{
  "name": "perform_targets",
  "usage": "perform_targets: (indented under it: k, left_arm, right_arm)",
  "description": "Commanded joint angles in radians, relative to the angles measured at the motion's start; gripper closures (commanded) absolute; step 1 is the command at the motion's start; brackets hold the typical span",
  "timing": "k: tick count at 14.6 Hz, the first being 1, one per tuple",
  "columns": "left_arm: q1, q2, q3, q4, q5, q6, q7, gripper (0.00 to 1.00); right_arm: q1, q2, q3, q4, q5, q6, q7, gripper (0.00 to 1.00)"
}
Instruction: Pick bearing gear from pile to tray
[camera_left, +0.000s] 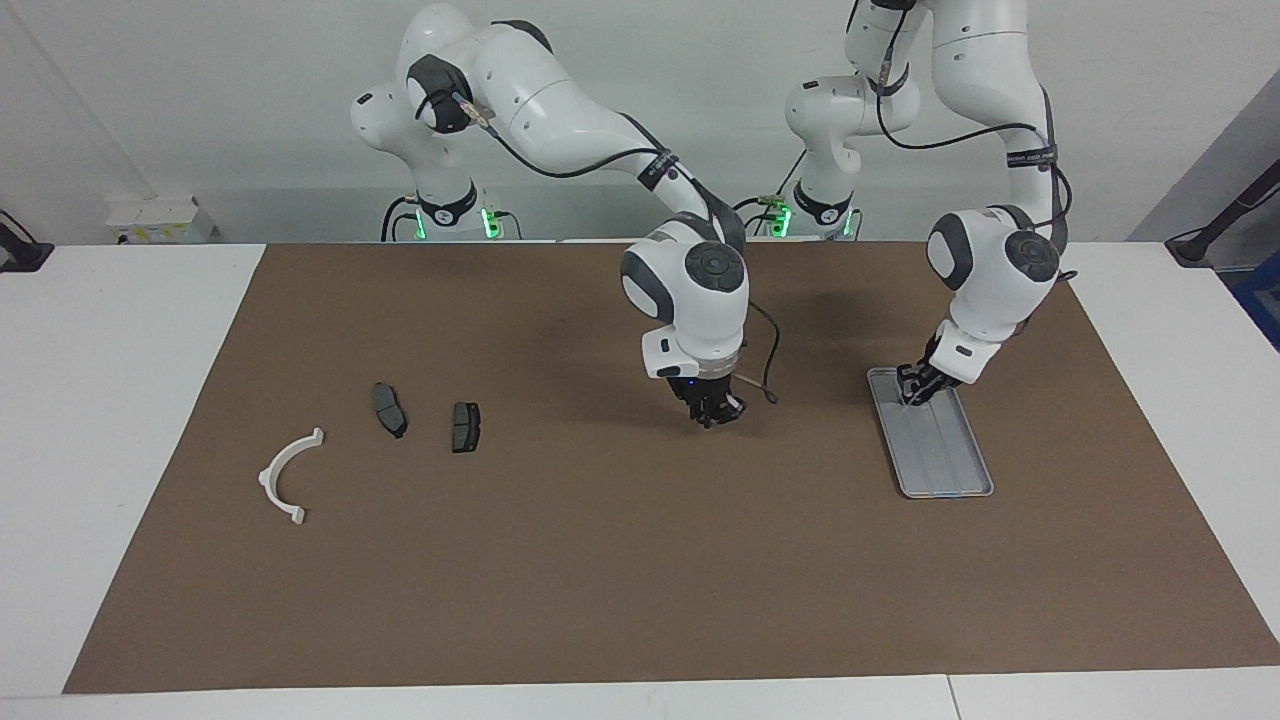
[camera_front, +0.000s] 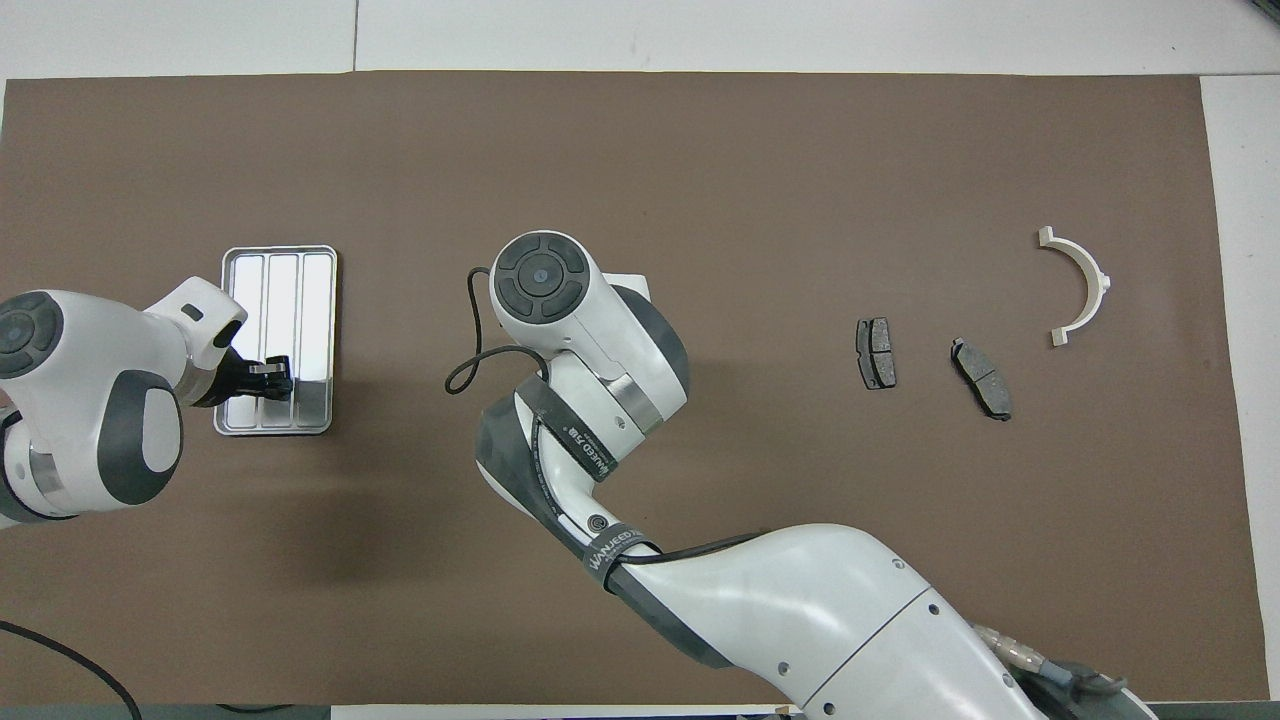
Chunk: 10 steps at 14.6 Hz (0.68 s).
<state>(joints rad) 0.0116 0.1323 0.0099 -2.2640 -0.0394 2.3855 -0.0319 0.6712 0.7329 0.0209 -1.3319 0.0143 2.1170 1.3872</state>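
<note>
While my left gripper (camera_left: 915, 392) sits low over the nearer end of the shallow silver-grey ridged metal tray (camera_left: 940, 460), its fingertips look drawn nearly together in the facing view; whether a small part is pinched there I cannot tell. My right gripper (camera_left: 712, 413) hangs closed over bare brown mat (camera_left: 600, 560) in the middle of the table, and nothing shows between its tips. The pile lies well away from it, toward the right arm's end: two dark grey flat brake pads (camera_left: 389, 409) (camera_left: 465, 426) side by side, and the white half-ring plastic bracket (camera_left: 288, 476) farther out past them. No bearing gear is visible among them.

From overhead, my left gripper (camera_front: 272, 377) reaches over the tray's (camera_front: 280, 252) end nearest me, while the right arm's wrist hides my right gripper. The pads (camera_front: 876, 352) (camera_front: 981, 377) and bracket (camera_front: 1078, 287) stay apart, nothing stacked.

I judge a bearing gear to be small, stiff, dense and smooth, apt to slip or roll. I would pinch it across its outer rim, fingers low.
</note>
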Motion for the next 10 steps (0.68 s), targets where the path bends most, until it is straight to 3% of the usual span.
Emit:
perform_targets:
  k: [1, 2, 4, 5, 6, 7, 10]
  left_arm:
    - [0.004, -0.04, -0.005, -0.046, -0.017, 0.029, 0.009, 0.12]
    - [0.004, -0.039, -0.005, -0.039, -0.017, 0.021, 0.007, 0.0]
    - [0.002, -0.037, -0.007, -0.023, -0.017, 0.014, 0.006, 0.0]
    - [0.002, -0.037, -0.008, -0.005, -0.017, 0.002, 0.006, 0.0]
    - [-0.004, -0.037, -0.011, 0.018, -0.017, -0.024, 0.004, 0.0]
    - [-0.015, -0.031, -0.008, 0.047, -0.017, -0.054, 0.003, 0.0]
    - [-0.028, -0.028, -0.011, 0.096, -0.017, -0.095, 0.001, 0.0]
  right_arm:
    - [0.005, 0.011, 0.005, -0.047, -0.03, 0.073, 0.023, 1.0]
    - [0.011, 0.016, 0.005, -0.046, -0.03, 0.074, 0.023, 1.0]
    - [0.011, 0.017, 0.005, -0.046, -0.03, 0.067, 0.024, 1.0]
    - [0.011, 0.017, 0.004, -0.041, -0.03, 0.057, 0.024, 0.79]
    - [0.013, 0.017, 0.002, -0.038, -0.033, 0.045, 0.024, 0.12]
    - [0.013, 0.019, 0.001, -0.029, -0.043, 0.002, 0.023, 0.0]
    - [-0.004, 0.026, -0.001, 0.071, -0.066, -0.154, 0.015, 0.0]
